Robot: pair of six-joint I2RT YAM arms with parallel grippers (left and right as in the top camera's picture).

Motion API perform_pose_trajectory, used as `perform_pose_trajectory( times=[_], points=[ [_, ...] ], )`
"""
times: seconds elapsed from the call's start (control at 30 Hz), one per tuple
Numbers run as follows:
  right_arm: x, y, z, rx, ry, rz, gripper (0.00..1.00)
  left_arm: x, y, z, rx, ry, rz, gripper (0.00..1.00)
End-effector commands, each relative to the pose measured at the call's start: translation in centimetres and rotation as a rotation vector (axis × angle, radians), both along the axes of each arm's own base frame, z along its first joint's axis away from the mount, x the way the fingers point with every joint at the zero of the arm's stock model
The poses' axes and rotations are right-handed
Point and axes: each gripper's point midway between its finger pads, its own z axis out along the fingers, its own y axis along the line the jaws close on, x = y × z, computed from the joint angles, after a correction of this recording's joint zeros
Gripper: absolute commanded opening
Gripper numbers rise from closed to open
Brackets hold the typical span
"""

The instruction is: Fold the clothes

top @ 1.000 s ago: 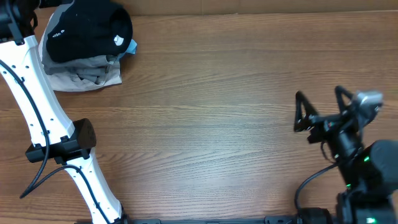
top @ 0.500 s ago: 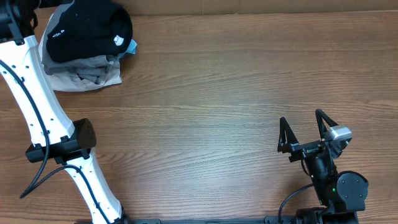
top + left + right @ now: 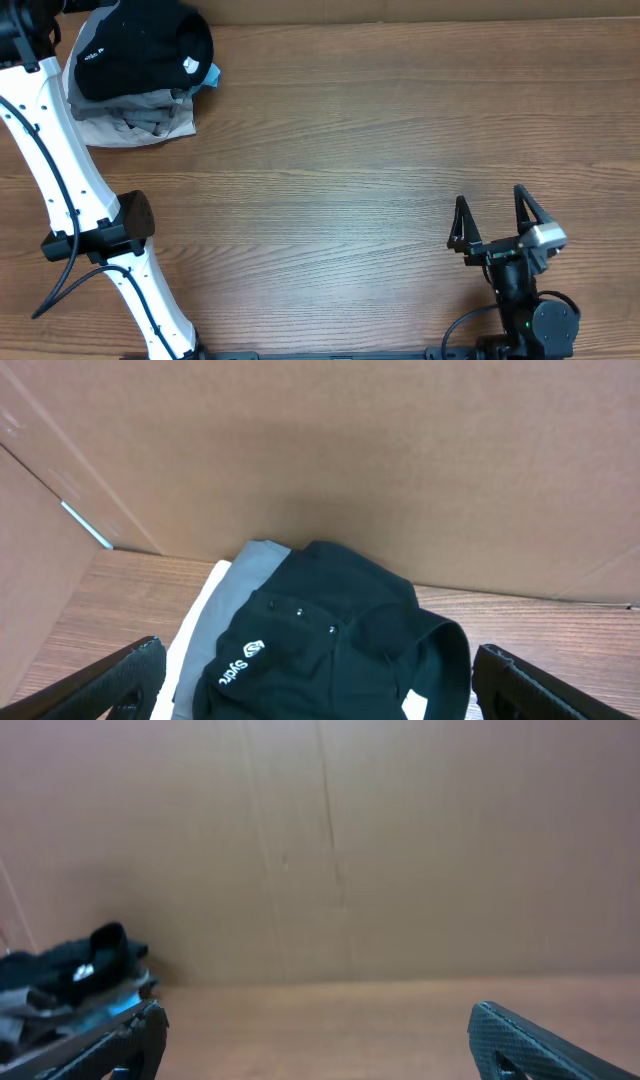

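Black shirt (image 3: 140, 50) sits on the pile of folded clothes (image 3: 135, 122) at the counter's (image 3: 350, 150) far-left corner. Left gripper (image 3: 315, 665) is above it, jaws spread, empty. Right gripper (image 3: 490, 200) is near the right end of the near edge, also spread. Stack looks lumpy, so I'd lift left straight up without snagging the collar.
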Motion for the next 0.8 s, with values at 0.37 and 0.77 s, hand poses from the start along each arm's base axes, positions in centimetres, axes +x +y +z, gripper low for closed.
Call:
perform_pose_trajectory(
  times=[0.37,0.77],
  points=[
    [-0.9,-0.1,2.0,0.011,-0.124,-0.005,1.00,0.2,-0.2,-0.4,-0.010,0.006,0.001,1.00],
    [-0.5,-0.2,0.4,0.013,-0.113,-0.011,1.00,0.2,-0.2,-0.4,-0.010,0.006,0.001,1.00]
  ],
)
